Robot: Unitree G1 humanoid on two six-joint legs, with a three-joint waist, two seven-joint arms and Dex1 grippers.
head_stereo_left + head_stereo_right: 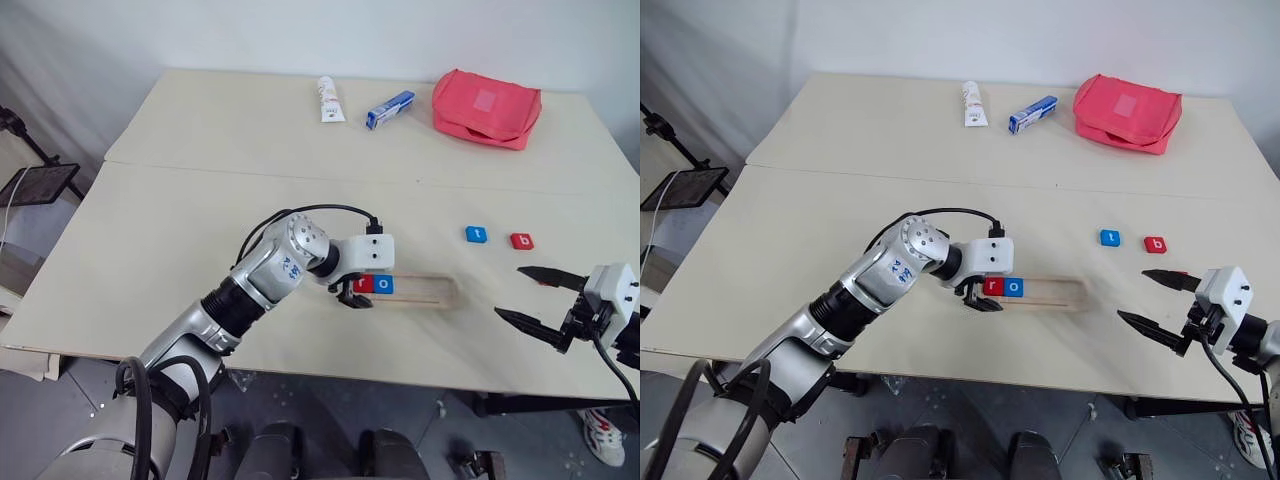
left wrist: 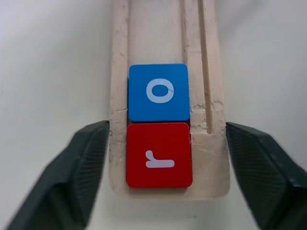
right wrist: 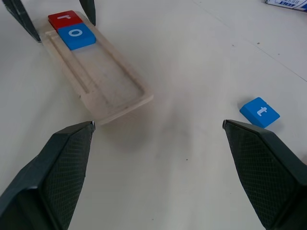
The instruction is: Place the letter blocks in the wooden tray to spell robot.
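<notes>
The wooden tray (image 1: 425, 291) lies near the table's front edge. A red "r" block (image 1: 363, 284) and a blue "o" block (image 1: 384, 285) sit side by side at its left end. My left gripper (image 1: 355, 298) is open, and its fingers straddle that end with the "r" block (image 2: 159, 155) between them, tips close to the tray's sides. A blue "t" block (image 1: 476, 234) and a red "b" block (image 1: 521, 241) lie on the table behind and right of the tray. My right gripper (image 1: 508, 291) hangs open and empty, right of the tray.
At the back of the table lie a white tube (image 1: 329, 99), a blue-and-white box (image 1: 390, 109) and a red pouch (image 1: 486, 108). A seam (image 1: 300, 175) runs across the tabletop. A black stand (image 1: 40, 182) is off the left edge.
</notes>
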